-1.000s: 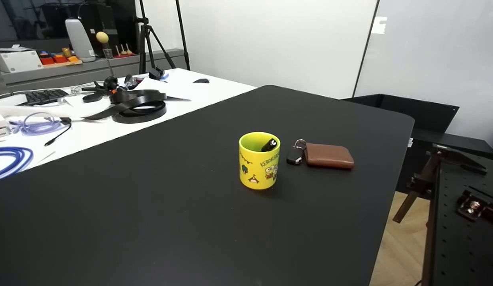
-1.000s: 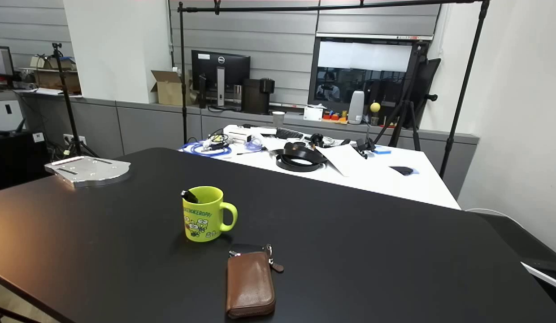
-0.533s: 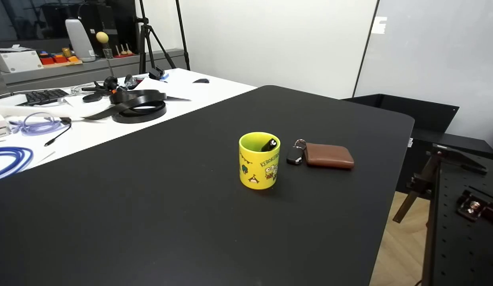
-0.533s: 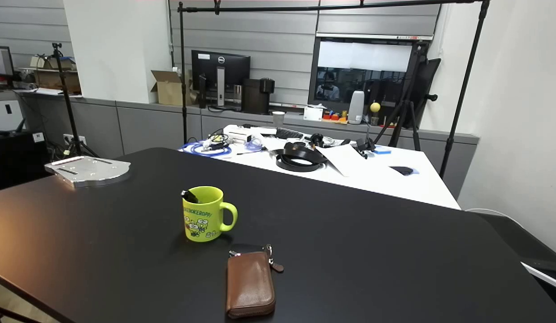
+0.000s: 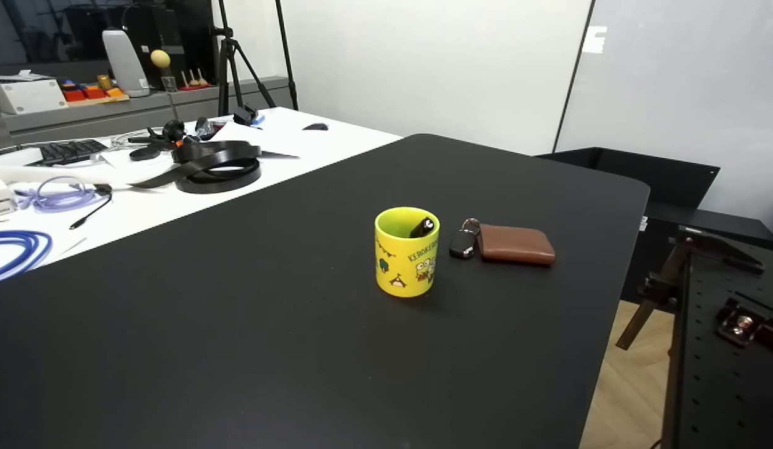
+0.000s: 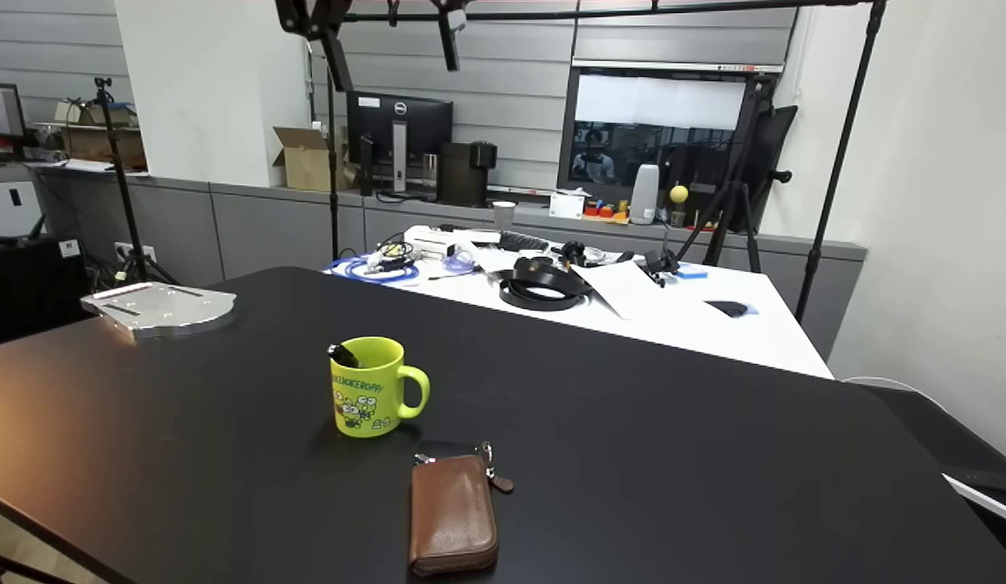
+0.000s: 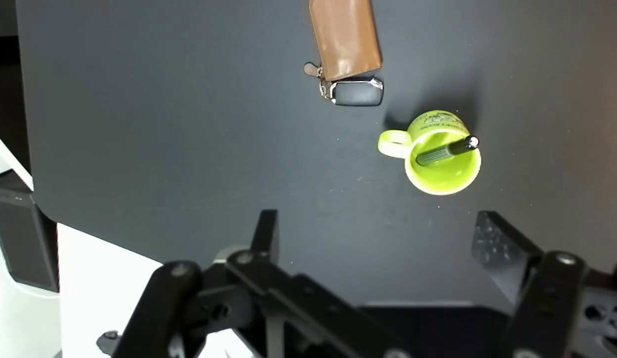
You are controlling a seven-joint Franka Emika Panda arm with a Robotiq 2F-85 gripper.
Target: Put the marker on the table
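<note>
With the black two-fingered end effector spread wide, empty, well apart from the yellow-green cylindrical mug, align with the slim dark pen-shaped marker leaning inside that mug, guarding against possible mug tip-over on the flat matte-black desk from off-centre descent.

Marker probably mostly hidden inside mug in both exterior views
</note>
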